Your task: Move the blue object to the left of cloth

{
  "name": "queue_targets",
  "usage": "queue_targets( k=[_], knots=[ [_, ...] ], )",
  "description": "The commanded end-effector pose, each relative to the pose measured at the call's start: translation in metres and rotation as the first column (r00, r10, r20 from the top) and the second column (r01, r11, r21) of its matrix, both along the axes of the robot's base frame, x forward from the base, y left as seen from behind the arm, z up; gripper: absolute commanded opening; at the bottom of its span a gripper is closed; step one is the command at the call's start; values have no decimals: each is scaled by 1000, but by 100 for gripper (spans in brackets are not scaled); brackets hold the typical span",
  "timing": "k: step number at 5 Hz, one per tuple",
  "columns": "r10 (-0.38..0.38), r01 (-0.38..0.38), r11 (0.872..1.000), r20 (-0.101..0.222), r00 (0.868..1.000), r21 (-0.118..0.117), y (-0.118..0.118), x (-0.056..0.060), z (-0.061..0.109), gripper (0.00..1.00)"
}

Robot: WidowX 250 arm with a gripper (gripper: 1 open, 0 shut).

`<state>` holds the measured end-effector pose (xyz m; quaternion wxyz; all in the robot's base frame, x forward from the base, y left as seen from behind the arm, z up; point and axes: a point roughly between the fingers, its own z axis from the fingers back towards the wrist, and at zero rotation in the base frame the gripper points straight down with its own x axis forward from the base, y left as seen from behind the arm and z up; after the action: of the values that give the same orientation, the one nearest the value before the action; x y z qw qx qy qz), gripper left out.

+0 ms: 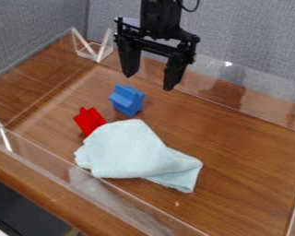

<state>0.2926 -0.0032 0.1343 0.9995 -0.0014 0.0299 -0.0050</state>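
A blue block [126,100] rests on the wooden table, just behind the upper left edge of the light blue cloth [137,154]. My gripper [151,73] hangs above and slightly behind the blue block, pointing down. Its two black fingers [130,58] stand wide apart and open, with nothing between them. It touches neither the block nor the cloth.
A red block [88,120] sits at the cloth's left edge, partly against it. Clear plastic walls [40,152] ring the table, with a low one along the front and another at the back right [254,88]. A grey partition stands behind.
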Motion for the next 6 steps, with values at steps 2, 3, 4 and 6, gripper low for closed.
queue_targets(
  k=[2,3,4,6],
  knots=[
    [-204,206,979,-59,977,15,14,18,-20,100],
    [-338,339,941,-67,939,15,16,34,-27,100],
    [-398,400,916,-79,914,10,15,42,-35,100],
    [-510,513,859,-101,854,4,16,62,-51,100]
  ],
)
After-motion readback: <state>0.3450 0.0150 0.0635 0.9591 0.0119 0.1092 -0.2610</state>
